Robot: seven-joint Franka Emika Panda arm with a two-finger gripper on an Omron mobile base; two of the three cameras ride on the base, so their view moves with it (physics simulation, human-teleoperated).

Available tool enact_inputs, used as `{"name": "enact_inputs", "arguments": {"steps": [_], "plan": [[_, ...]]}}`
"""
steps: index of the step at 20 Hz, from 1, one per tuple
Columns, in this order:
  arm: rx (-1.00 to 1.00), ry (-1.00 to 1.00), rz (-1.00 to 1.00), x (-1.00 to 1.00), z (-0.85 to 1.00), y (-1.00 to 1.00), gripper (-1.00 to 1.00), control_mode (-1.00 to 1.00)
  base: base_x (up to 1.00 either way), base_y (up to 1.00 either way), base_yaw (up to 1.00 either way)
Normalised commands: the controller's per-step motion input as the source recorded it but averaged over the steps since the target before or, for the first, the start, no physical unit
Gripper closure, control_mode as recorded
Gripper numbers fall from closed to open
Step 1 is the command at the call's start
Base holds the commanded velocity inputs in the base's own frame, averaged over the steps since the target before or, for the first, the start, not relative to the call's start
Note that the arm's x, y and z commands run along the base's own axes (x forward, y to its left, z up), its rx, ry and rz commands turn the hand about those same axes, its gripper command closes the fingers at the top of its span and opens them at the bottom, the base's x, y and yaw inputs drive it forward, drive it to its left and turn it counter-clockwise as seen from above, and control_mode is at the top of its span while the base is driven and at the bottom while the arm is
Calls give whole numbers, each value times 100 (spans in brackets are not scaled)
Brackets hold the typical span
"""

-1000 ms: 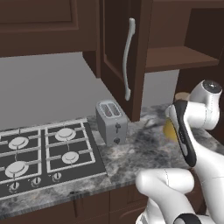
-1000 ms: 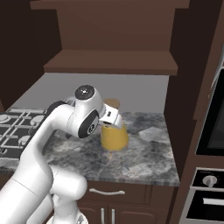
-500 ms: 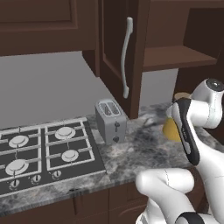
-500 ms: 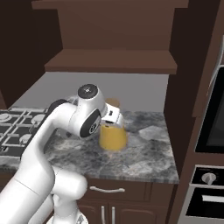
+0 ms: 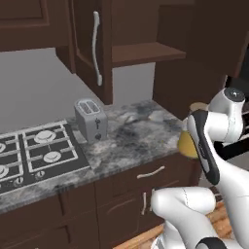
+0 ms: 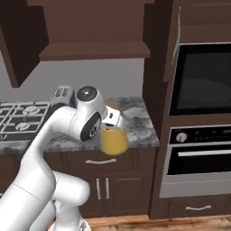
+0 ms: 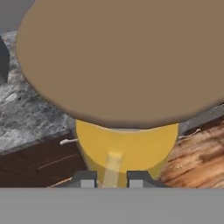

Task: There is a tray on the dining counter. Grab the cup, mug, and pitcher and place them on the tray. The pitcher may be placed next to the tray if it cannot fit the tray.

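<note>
Pitcher hangs in the air off the front edge of the stove-side desk, body about level with the stone top's edge. In the right base view its orange-yellow body is just right of the arm's big round joint. Long axis close to upright, wider base downward, lid end up toward the wrist; any slight lean cannot be judged. In the left base view only a sliver of the pitcher shows behind the white forearm, with a bit of tan lid above it.

Hand view: tan lid spreads wide across the top, yellow body beneath it, a pale vertical strip, possibly the handle, running down its centre. End effector has its two dark finger tips standing on either side of that strip, narrow gap between them, clenched on the pitcher. Past the pitcher this view shows grey marbled stone, dark cabinet fronts and wooden floor.

Surroundings: toaster upright on the desk, near the right edge of the gas stove, well apart from the pitcher. Open cabinet door with a long pale handle above the toaster. Built-in oven in the tall dark column right of the desk.
</note>
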Motion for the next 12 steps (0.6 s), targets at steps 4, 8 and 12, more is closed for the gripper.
{"name": "enact_inputs", "arguments": {"steps": [4, 8, 12], "plan": [[0, 0, 0, 0, 0, 0, 100, 100, -29, 0, -62], [0, 0, 0, 0, 0, 0, 100, 100, -21, 0, -70], [0, 0, 0, 0, 0, 0, 100, 100, -13, 0, -76]]}}
